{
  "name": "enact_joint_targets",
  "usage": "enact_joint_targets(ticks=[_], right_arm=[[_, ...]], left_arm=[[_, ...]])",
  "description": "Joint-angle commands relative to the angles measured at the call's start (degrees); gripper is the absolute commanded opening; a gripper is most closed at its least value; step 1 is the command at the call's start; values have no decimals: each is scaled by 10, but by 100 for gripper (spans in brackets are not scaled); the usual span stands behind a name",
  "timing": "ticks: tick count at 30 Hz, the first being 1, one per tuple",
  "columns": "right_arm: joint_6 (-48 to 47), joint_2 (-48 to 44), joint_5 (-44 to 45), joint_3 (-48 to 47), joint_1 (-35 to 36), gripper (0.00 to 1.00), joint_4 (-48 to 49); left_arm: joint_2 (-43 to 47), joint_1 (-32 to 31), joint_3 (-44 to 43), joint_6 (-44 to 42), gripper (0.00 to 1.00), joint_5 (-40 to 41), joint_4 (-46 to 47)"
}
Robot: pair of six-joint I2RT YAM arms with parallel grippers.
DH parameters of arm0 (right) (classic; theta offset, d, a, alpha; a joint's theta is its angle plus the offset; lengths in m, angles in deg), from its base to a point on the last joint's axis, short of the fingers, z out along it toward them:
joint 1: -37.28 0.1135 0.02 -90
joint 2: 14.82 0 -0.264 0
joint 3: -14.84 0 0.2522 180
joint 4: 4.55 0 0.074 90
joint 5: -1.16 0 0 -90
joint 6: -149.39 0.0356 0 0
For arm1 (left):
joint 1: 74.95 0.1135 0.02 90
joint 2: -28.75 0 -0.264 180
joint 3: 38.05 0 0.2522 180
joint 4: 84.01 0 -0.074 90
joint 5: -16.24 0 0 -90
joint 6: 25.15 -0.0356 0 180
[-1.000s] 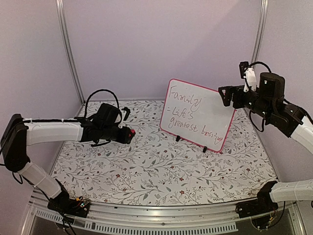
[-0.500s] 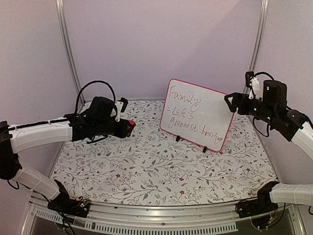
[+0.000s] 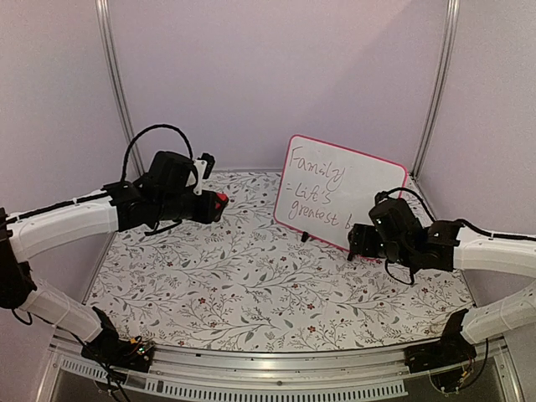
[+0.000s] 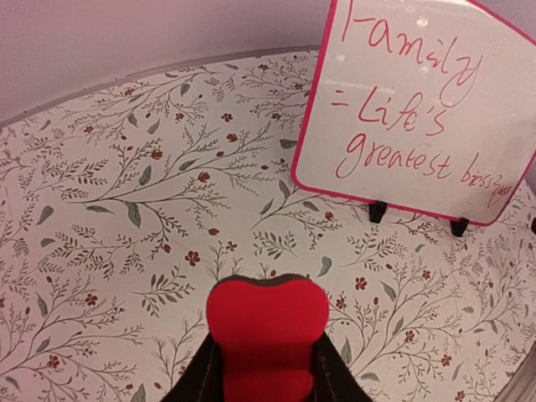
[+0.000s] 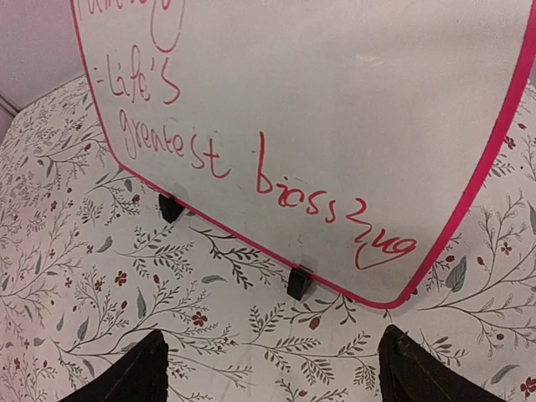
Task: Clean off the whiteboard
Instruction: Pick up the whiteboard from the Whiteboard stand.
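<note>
Rectangular white board with thin red-pink frame (image 3: 335, 188) stands at the table's 1 o'clock on two small black feet (image 5: 297, 282), tilted a little, red handwriting across its face. My left gripper (image 3: 219, 203) is at 10 o'clock, jaws pinching a small red eraser block (image 4: 268, 327) above the floral tablecloth (image 3: 251, 293), well apart from the board. My right gripper (image 3: 358, 241) is low at 3 o'clock, jaws spread wide, near the board's lower right corner.
</note>
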Motion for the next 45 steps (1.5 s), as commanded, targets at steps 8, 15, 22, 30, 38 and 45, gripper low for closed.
enact_joint_targets(ticks=[8, 15, 22, 30, 38, 45], right_arm=[[253, 205, 149, -46, 63, 87, -61], [344, 340, 173, -127, 73, 84, -87], [390, 437, 212, -202, 73, 77, -134], [428, 478, 232, -206, 61, 70, -165], [428, 500, 259, -201, 46, 63, -168], [416, 508, 275, -184, 29, 55, -131]], left_arm=[[47, 0, -18, 1, 19, 20, -70], [99, 10, 17, -14, 19, 6, -70], [149, 33, 49, -44, 20, 4, -77], [166, 51, 71, -45, 20, -5, -60], [161, 62, 73, -46, 20, -6, -55], [165, 67, 75, -50, 20, 7, -57]])
